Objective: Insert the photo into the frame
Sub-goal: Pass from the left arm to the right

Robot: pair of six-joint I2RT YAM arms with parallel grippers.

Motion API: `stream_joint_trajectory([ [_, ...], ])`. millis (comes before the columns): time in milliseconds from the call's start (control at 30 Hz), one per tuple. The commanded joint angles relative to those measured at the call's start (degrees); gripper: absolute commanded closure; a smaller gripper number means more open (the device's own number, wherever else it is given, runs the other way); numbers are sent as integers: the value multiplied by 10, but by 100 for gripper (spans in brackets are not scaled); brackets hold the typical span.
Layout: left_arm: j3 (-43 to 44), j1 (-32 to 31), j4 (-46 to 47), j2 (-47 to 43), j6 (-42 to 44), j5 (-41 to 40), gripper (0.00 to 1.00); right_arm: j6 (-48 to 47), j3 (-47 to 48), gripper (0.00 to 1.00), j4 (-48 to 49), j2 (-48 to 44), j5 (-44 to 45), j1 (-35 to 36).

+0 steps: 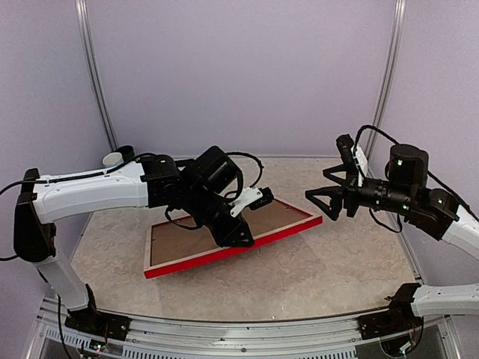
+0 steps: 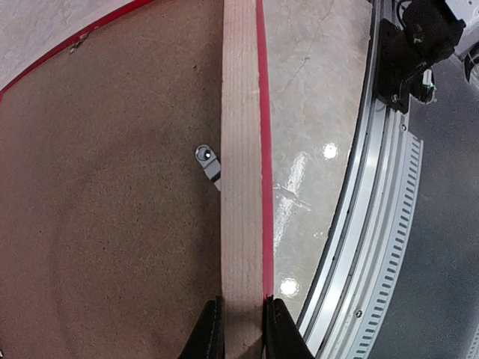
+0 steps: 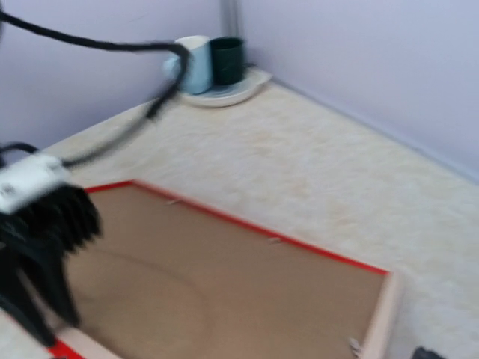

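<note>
The left fingers point(image 2: 211, 330) pinch the near rail of the frame point(image 1: 194, 262), apparently tipping it off the counter point(image 1: 337, 262) with its brown backing board point(image 1: 179, 238) up. The right fingers point(image 1: 320, 196) hang wide apart and empty beside the frame's right corner. The photo isn't visible.

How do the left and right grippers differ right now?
The left gripper is shut on the frame at its pale wood edge; the right gripper is open and empty. The left is down at the frame's near side; the right hovers off its right corner. Both are black.
</note>
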Motion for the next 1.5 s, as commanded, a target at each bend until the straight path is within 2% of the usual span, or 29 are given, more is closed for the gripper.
stream_joint_trajectory([
  [0,73,12,12,-35,-47,46,100,7,26,1,-8,1,97,5],
  [233,150,39,11,-5,-126,65,100,82,42,1,-25,-15,231,5],
  [367,160,68,47,-1,-178,98,100,119,46,1,-30,-45,285,4],
  [533,151,99,81,4,-226,144,100,132,35,1,-27,-77,312,4],
  [667,115,119,141,-5,-272,197,100,125,22,1,-31,-67,294,5],
  [867,98,126,173,-15,-304,244,100,22,-20,1,10,-54,228,5],
  [1033,78,126,161,-38,-303,254,100,-110,-46,1,41,-58,123,5],
  [1233,60,126,129,-63,-289,269,100,-298,-46,1,-13,-37,101,5],
  [1333,53,126,113,-77,-281,278,100,-363,-50,1,-18,-35,106,5],
  [1467,27,126,108,-95,-279,301,100,-436,-42,1,-46,-37,50,5],
])
